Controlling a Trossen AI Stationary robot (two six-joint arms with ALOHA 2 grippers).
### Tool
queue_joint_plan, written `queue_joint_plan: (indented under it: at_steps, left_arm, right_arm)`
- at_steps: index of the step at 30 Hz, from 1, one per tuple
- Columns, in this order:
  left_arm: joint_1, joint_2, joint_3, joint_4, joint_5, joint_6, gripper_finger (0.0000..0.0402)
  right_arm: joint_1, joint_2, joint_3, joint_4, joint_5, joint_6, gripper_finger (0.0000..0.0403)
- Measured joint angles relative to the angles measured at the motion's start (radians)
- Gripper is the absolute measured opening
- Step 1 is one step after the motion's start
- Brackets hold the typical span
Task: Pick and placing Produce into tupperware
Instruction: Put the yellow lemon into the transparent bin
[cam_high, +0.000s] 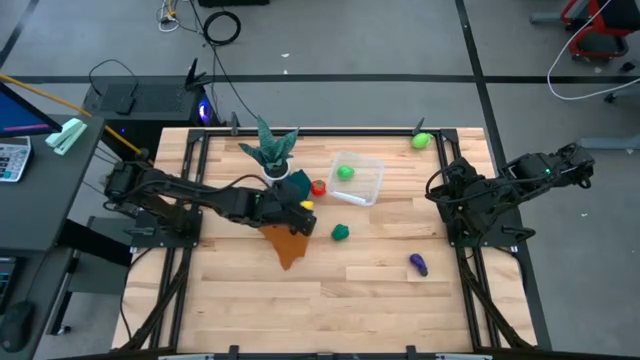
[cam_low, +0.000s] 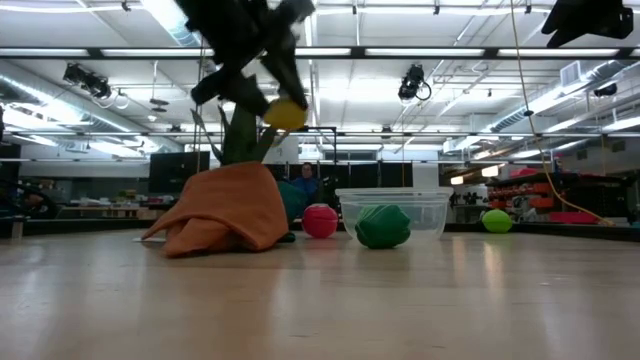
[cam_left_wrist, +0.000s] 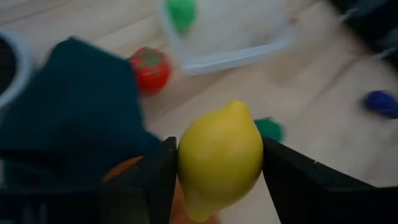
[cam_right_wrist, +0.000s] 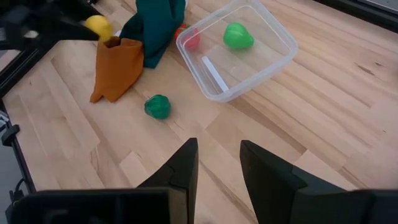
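My left gripper is shut on a yellow lemon and holds it up above the orange cloth, beside the teal cloth. The clear tupperware stands to the right of them with a light green fruit lying inside. A red tomato lies against the box's left side. A dark green piece, a purple piece and another light green fruit lie on the table. My right gripper waits open at the table's right edge. My left gripper pinches the lemon's two opposite sides between its two fingers, across the fruit's middle. The fingers slant down from the table's left. The lemon hangs lifted clear of the cloths and the table.
A teal spiky plant in a white pot stands just behind the teal cloth, close to my left arm. Bare wooden tabletop spreads across the near half. Black frame rails run along the table's left and right edges.
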Motion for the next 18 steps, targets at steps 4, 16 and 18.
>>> queue_joint_plan:
  at_steps: [4, 16, 18]
  left_arm:
    - [-0.023, 0.0, 0.026, 0.084, -0.002, 0.024, 0.0212]
    - [0.017, 0.01, 0.071, 0.321, 0.028, 0.18, 0.0216]
    - [0.024, 0.027, 0.071, 0.355, 0.049, 0.182, 0.0219]
  right_arm:
    - [0.0, 0.0, 0.0, 0.0, 0.0, -0.001, 0.0086]
    - [0.0, 0.0, 0.0, 0.0, -0.008, -0.012, 0.0086]
    - [0.0, 0.0, 0.0, 0.0, -0.008, -0.012, 0.0086]
